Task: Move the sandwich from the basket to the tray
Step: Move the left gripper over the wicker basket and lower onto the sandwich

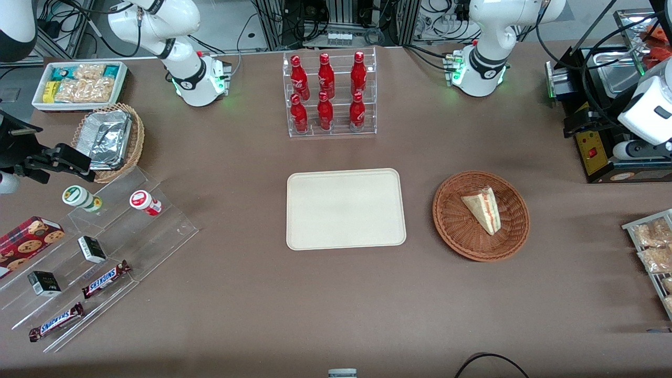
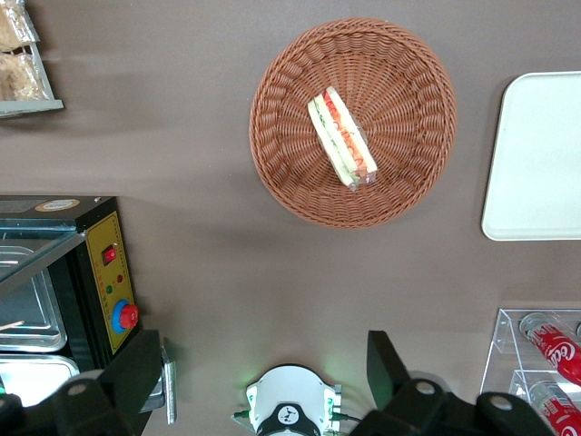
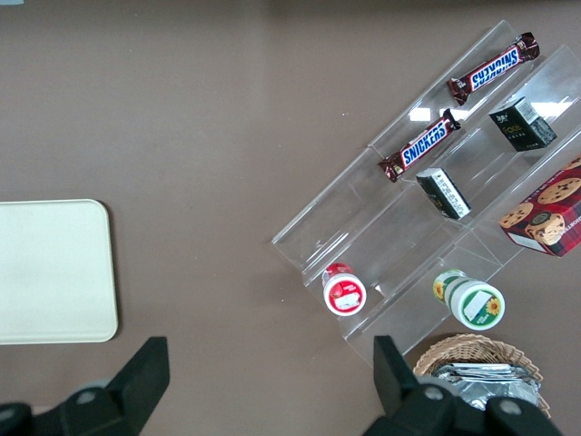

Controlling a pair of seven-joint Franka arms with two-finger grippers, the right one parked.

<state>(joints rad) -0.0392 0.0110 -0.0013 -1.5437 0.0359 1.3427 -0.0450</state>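
Note:
The sandwich (image 1: pixel 483 209), a pale wedge with red and green filling, lies in the round reddish-brown basket (image 1: pixel 451 231). The cream tray (image 1: pixel 346 210) lies beside the basket, toward the parked arm's end, with nothing on it. In the left wrist view the sandwich (image 2: pixel 342 138) rests in the basket (image 2: pixel 290 182), and a part of the tray (image 2: pixel 536 154) shows. My gripper (image 2: pixel 263 374) is open and empty, its fingers (image 2: pixel 136 368) spread wide. It hangs high above the table, apart from the basket and farther from the front camera than it, at the working arm's end.
A clear rack of red bottles (image 1: pixel 328 94) stands farther back than the tray. A black machine with a red button (image 1: pixel 593 152) and a rack of snack packets (image 1: pixel 651 247) stand at the working arm's end. Clear steps with snacks (image 1: pixel 94 252) stand at the parked arm's end.

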